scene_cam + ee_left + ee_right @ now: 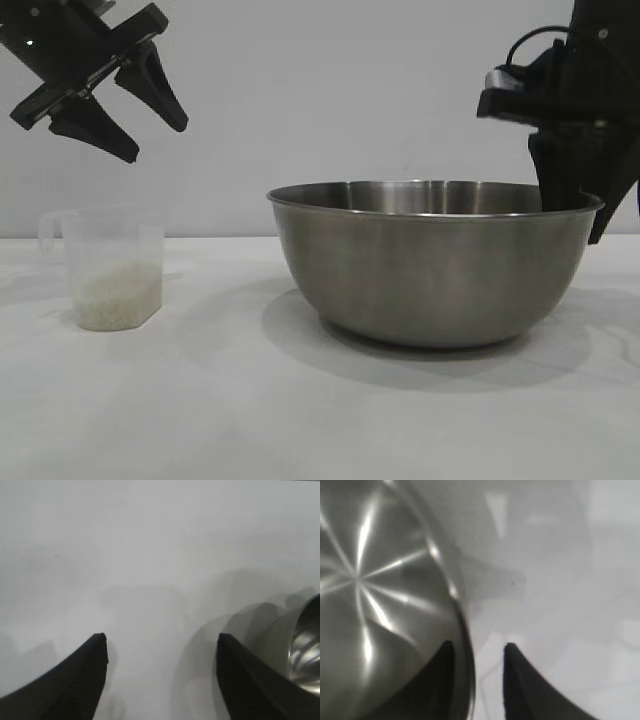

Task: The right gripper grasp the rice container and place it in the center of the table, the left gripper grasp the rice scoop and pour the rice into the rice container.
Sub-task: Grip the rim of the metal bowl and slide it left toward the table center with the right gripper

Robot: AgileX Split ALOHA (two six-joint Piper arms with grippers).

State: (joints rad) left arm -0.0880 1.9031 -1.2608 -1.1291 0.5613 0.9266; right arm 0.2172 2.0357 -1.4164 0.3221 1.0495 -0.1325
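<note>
The rice container (430,270), a big steel bowl, stands on the white table (250,400) right of the middle. My right gripper (575,215) comes down on its right rim. In the right wrist view the right gripper (479,645) has one finger inside the rice container (370,580) and one outside, still open around the rim. The rice scoop (112,265), a clear cup with its handle to the left, stands upright at the left with rice (115,297) in its bottom. My left gripper (155,140) hangs open above the scoop, empty; the left gripper (161,637) sees only bare table and the bowl's edge (305,645).
A plain white wall rises behind the table. Bare table lies between scoop and bowl and in front of both. The bowl casts a shadow (300,330) toward the left.
</note>
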